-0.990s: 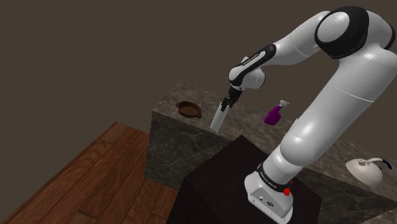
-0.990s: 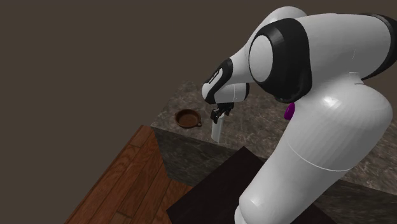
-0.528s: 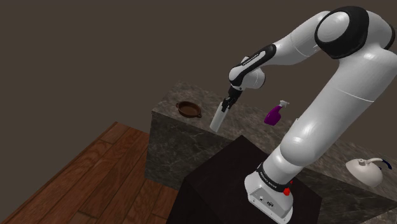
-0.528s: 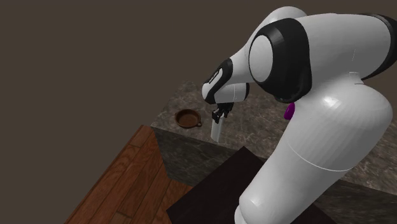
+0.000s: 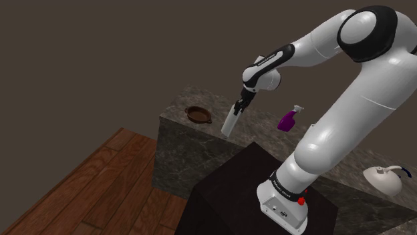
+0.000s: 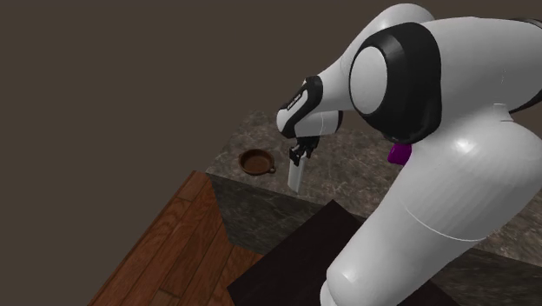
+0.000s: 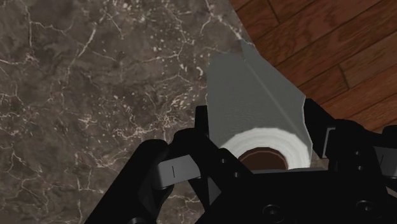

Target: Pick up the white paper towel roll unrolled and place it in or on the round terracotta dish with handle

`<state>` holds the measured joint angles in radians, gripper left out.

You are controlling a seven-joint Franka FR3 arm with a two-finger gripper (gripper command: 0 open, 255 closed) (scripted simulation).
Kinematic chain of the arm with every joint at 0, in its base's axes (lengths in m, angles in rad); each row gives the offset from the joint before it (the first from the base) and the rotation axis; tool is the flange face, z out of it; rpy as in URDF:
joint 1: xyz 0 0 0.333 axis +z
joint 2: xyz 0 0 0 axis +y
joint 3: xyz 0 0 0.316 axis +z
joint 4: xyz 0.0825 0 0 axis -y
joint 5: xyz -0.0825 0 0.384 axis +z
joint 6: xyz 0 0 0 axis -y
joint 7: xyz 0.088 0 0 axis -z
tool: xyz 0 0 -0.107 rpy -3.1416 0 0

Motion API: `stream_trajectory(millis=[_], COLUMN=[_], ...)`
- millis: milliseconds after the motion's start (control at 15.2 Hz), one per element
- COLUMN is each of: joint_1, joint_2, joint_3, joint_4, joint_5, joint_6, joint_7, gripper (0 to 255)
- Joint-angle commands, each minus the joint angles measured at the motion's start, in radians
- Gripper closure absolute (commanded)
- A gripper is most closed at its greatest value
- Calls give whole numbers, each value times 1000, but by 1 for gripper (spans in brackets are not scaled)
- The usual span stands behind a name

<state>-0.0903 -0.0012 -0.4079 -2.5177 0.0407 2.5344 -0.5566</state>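
tool (image 5: 238, 107) clamped on white paper towel roll (image 5: 229, 123), roll hanging under tool above dark marble counter (image 5: 214, 99) near its edge, loose sheet poking past fingers (image 7: 318, 127), round brown dish (image 5: 198, 114) on counter near tool, apart from roll, purple spray bottle (image 5: 289, 120) on tool's other side

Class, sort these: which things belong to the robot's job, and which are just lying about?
Job: white paper towel roll, clasped in the black gripper; round brown dish with handle.
Lying about: purple spray bottle; white rounded object with a dark handle.
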Motion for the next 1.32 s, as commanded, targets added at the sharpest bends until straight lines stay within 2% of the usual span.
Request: stream_trajectory(millis=[0, 726, 1188, 1254], joint_1=[-1, -11, -15, -4], joint_2=[-23, -149, -211, -190], joint_3=[-1, 9, 19, 28], joint_4=[5, 51, 95, 128], joint_5=[-17, -89, -113, -101], joint_6=[-26, -189, -292, -305], joint_7=[12, 68, 89, 99], gripper=[255, 255, 255, 255])
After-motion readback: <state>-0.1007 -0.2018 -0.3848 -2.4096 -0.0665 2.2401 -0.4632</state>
